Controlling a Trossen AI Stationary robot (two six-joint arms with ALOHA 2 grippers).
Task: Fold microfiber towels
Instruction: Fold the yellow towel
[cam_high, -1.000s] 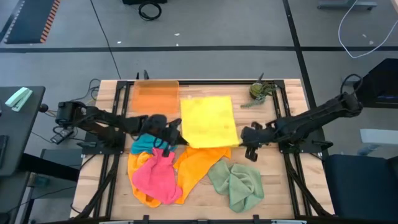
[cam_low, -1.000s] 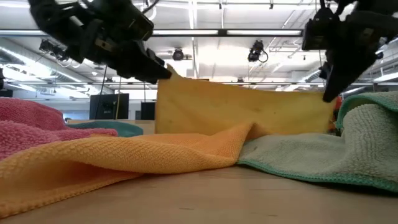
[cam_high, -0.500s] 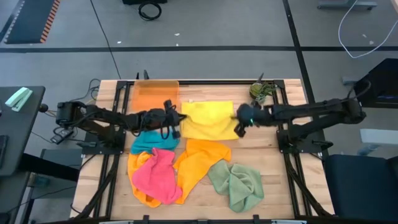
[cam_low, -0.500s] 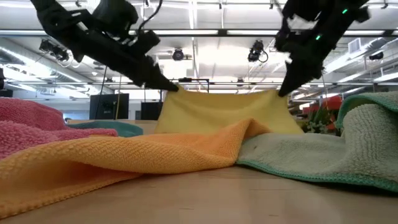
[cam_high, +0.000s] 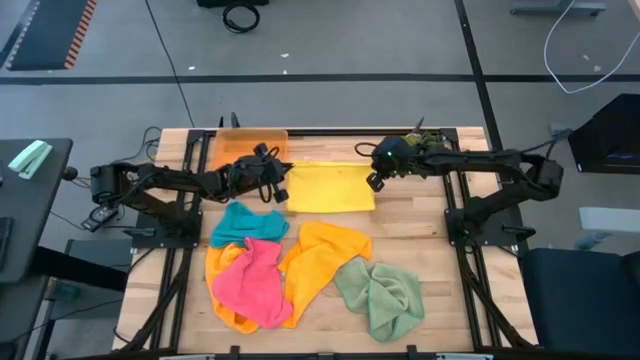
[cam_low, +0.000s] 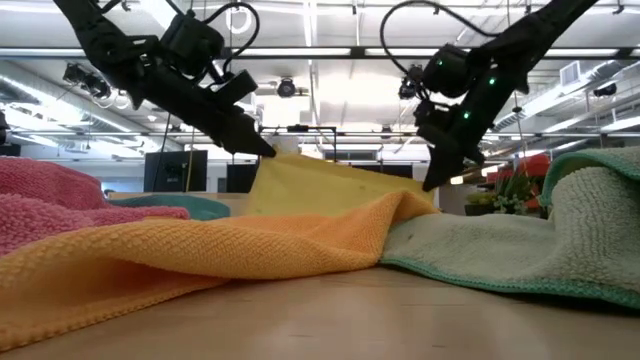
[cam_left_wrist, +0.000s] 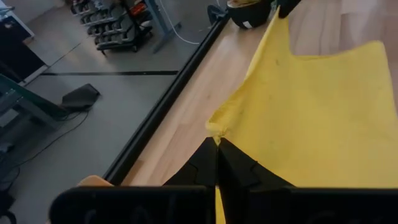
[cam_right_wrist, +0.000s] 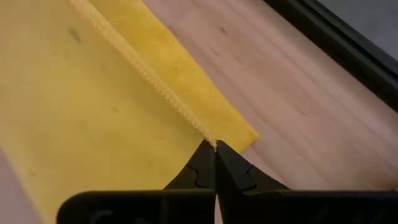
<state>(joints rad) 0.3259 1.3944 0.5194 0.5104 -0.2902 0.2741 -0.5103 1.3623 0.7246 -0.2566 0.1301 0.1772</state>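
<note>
A yellow microfiber towel (cam_high: 325, 188) lies doubled over at the table's far middle. My left gripper (cam_high: 281, 184) is shut on its left corner and my right gripper (cam_high: 375, 181) is shut on its right corner. In the low view the held edge (cam_low: 340, 170) runs between the two grippers, a little above the table. Nearer the front, a teal towel (cam_high: 244, 223), a pink towel (cam_high: 250, 282), an orange towel (cam_high: 317, 262) and a green towel (cam_high: 381, 294) lie crumpled on the table. My left gripper pinches the yellow towel's left corner (cam_left_wrist: 215, 129) between its two fingertips, coming slanting down from the table's left. The corner is lifted a little, and the cloth runs off slack toward the other gripper. My right gripper pinches the towel's stitched edge at its right corner (cam_right_wrist: 210, 138) between its two fingertips, slanting down from the table's right. The corner hangs just above the wood, and the rest of the towel lies on the table.
A translucent orange tray (cam_high: 250, 152) stands at the far left, close to my left gripper. A small green object (cam_high: 415, 146) sits at the far right corner. Bare wood (cam_high: 440, 260) shows right of the crumpled towels.
Both grippers have gone toward the table's far edge, each with a near corner of the yellow towel. The near half has been folded over onto the far half, which stayed on the table, so the towel now shows about half as deep.
</note>
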